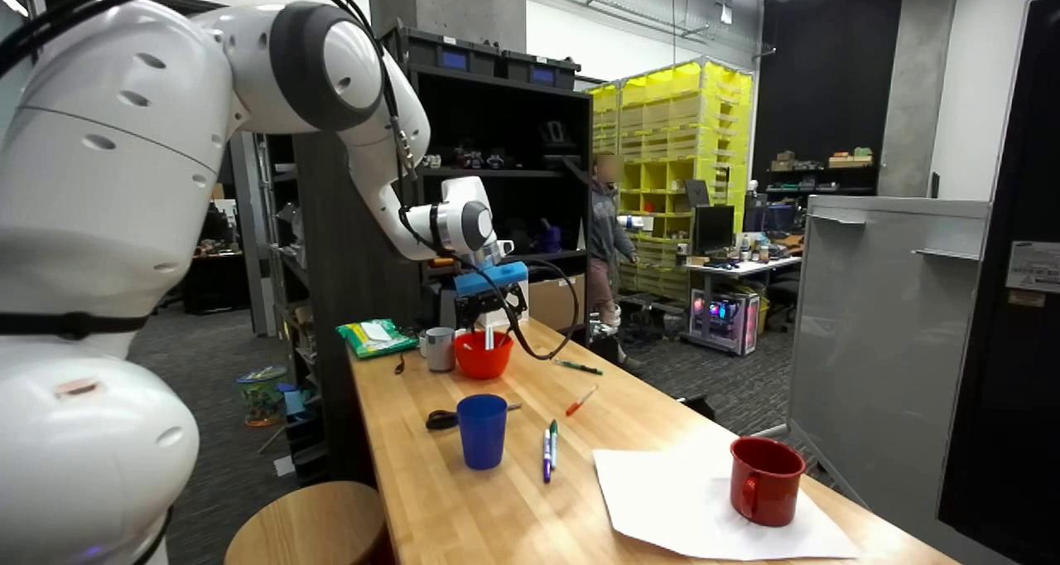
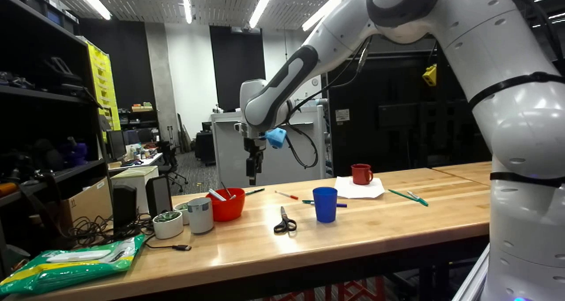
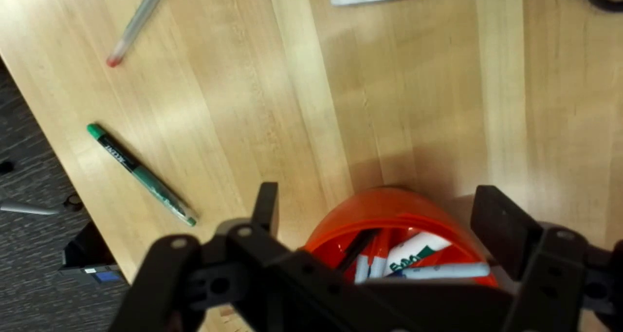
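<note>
A bright red, round plastic bowl [image 2: 228, 209] sits on the long, light brown wooden table [image 2: 251, 235]. The black, two-finger gripper [image 3: 379, 208] hangs over the bowl and points down. Its fingers are spread wide, with nothing pinched between them.

Some pens are already in the bowl: a fat white marker with green letters [image 3: 416, 250], a thin white marker [image 3: 445, 271], two orange and white markers [image 3: 377, 266] and a dark stick [image 3: 359, 248]. More may be hidden behind the gripper.

Other pens are left out of the bowl. A green and black pen [image 3: 146, 176] lies near it, and a clear pen with a red end [image 3: 141, 23] a bit farther off. A purple and white marker [image 1: 546, 457] lies well away from the bowl, and a thin green pen [image 2: 401, 195] farther still.

Just beside the bowl stands a plain grey mug [image 2: 201, 217]. Past the mug is a small white pot with a green plant [image 2: 168, 226]. On the bowl's other side are black-handled metal scissors [image 2: 284, 223], then a tall blue plastic cup [image 2: 325, 206]. Well apart from the bowl, a shiny red mug [image 2: 362, 174] stands on white paper [image 2: 346, 190].
</note>
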